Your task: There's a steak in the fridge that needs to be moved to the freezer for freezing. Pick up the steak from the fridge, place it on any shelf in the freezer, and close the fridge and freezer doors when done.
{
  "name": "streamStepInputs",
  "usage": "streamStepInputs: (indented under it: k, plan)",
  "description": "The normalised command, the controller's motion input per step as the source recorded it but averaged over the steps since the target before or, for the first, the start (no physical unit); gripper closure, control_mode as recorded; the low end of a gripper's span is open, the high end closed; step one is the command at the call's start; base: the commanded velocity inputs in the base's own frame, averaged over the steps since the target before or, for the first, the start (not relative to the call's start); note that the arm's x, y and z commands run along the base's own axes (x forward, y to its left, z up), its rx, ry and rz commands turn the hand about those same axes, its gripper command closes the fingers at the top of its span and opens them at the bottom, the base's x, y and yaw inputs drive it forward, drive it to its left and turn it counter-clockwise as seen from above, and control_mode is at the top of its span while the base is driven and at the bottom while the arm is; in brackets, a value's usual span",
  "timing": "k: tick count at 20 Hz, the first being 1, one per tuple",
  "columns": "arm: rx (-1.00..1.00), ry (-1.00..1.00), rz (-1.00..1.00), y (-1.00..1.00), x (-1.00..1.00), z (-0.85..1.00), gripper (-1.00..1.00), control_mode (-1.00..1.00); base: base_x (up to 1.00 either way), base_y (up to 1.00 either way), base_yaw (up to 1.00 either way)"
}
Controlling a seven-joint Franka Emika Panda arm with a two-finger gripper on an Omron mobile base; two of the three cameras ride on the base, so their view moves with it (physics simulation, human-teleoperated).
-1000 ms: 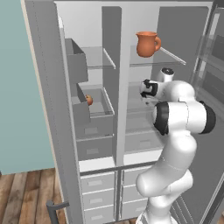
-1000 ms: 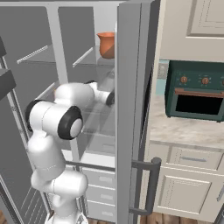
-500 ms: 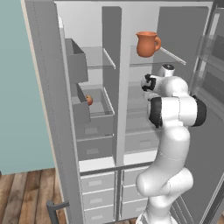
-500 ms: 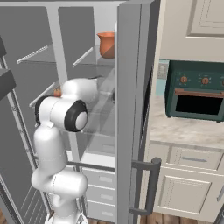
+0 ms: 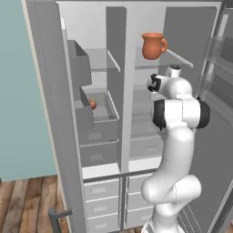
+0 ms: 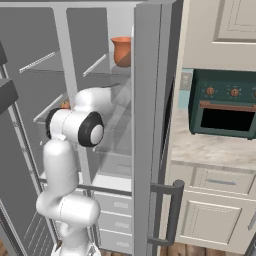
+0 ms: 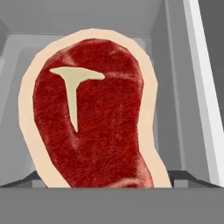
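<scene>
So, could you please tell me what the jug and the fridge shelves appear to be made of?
The jug looks like unglazed terracotta: an even, matt orange-brown with no shine. The fridge shelves look like clear glass, since the grey back wall shows through them and their edges read as thin pale lines; clear plastic would look the same.
</scene>
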Motion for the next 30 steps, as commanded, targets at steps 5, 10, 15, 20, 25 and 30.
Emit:
streamStepInputs:
  k: [5,10,15,20,25,30]
  plan:
    - [-0.04,-0.07,0.05,0.34,0.09,-0.63,1.0,-1.0,0.0,0.0,0.0]
    - [-0.08,-0.29,0.14,0.78,0.0,-0.77,1.0,-1.0,0.0,0.0,0.0]
    - [-0.08,-0.32,0.2,0.8,-0.5,-0.52,1.0,-1.0,0.0,0.0,0.0]
    - [-0.03,-0.03,0.11,0.27,-0.94,0.09,1.0,-1.0,0.0,0.0,0.0]
    - [0.0,0.1,0.05,0.0,-1.0,0.55,1.0,-1.0,0.0,0.0,0.0]
    - [-0.01,0.04,0.03,0.11,-1.0,0.85,1.0,-1.0,0.0,0.0,0.0]
